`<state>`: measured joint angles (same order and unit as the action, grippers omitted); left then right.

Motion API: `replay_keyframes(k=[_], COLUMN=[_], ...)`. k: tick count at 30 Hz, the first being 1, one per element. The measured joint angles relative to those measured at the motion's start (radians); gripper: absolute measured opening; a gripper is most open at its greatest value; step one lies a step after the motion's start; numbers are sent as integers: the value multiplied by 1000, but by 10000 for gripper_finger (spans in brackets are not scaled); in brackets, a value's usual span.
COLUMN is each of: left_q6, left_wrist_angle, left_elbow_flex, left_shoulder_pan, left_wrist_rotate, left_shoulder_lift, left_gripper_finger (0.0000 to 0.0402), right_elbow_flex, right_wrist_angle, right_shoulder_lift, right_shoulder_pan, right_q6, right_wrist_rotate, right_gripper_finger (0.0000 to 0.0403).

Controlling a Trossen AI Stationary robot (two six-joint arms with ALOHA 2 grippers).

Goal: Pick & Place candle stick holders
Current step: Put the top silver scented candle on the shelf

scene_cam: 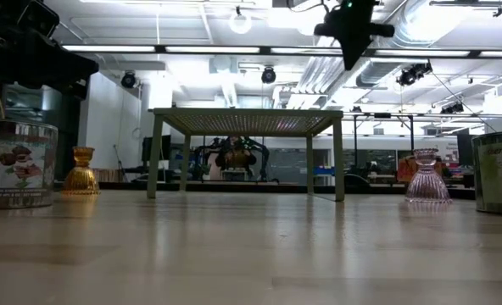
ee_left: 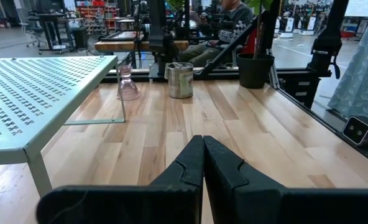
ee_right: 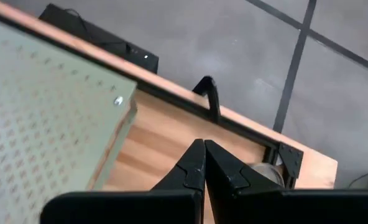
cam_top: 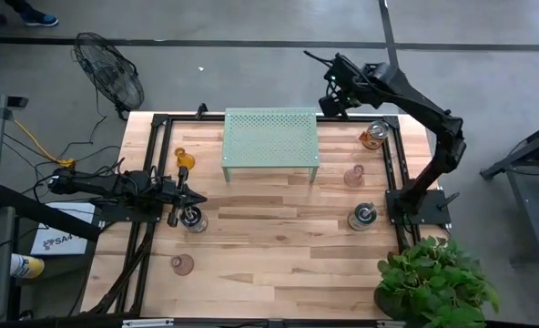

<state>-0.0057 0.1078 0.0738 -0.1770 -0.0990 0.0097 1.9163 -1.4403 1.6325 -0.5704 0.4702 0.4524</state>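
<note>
**Left arm idle, right arm moving, holders scattered round the stand**

The left gripper (cam_top: 186,194) hovers at about 9 o'clock over the table (cam_top: 279,246), fingers pressed together with nothing between them – the left wrist view shows the tips meeting over bare wood. Just beside it, at its 5 o'clock, stands a silvery holder (cam_top: 195,220); whether the two touch is hard to tell from above.

The right gripper (cam_top: 328,84) hangs high past the table's far edge, around 1 o'clock, its fingers likewise closed on nothing.

The green stand (cam_top: 269,138) occupies 12 o'clock. An amber holder (cam_top: 185,160) sits at its 9 o'clock side. A silvery holder with reddish marks (cam_top: 372,136) is at the far right corner, clear of the right arm. A pinkish glass holder (cam_top: 354,176) stands just off the stand's right leg, another silvery one (cam_top: 362,217) at 3 o'clock, and a pinkish one (cam_top: 182,264) near 7 o'clock.

In the low view both tins are cut off by the frame edges – only the amber and one glass holder show whole.

A plant (cam_top: 433,282) fills the 4 o'clock corner.
</note>
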Motion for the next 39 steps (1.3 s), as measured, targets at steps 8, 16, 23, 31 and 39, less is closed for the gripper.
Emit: replay_keyframes(k=[8,16,23,31,39], left_q6=[0,0,0,0,0], left_wrist_angle=[0,0,0,0,0], left_elbow_flex=[0,0,0,0,0], left_shoulder_pan=[0,0,0,0,0], left_wrist_rotate=[0,4,3,3,3], left_shoulder_lift=[0,0,0,0,0], left_gripper_finger=[1,1,1,1,1], right_elbow_flex=[0,-40,-289,-612,-820], right_wrist_angle=[-111,-129,-77,46,296], right_shoulder_lift=[-125,-301,-498,-616,-623], right_shoulder_pan=[66,127,197,218,218], right_q6=[16,47,57,20,7], right_wrist_rotate=[-74,-10,20,-24,-287], right_gripper_finger=[0,0,0,0,0])
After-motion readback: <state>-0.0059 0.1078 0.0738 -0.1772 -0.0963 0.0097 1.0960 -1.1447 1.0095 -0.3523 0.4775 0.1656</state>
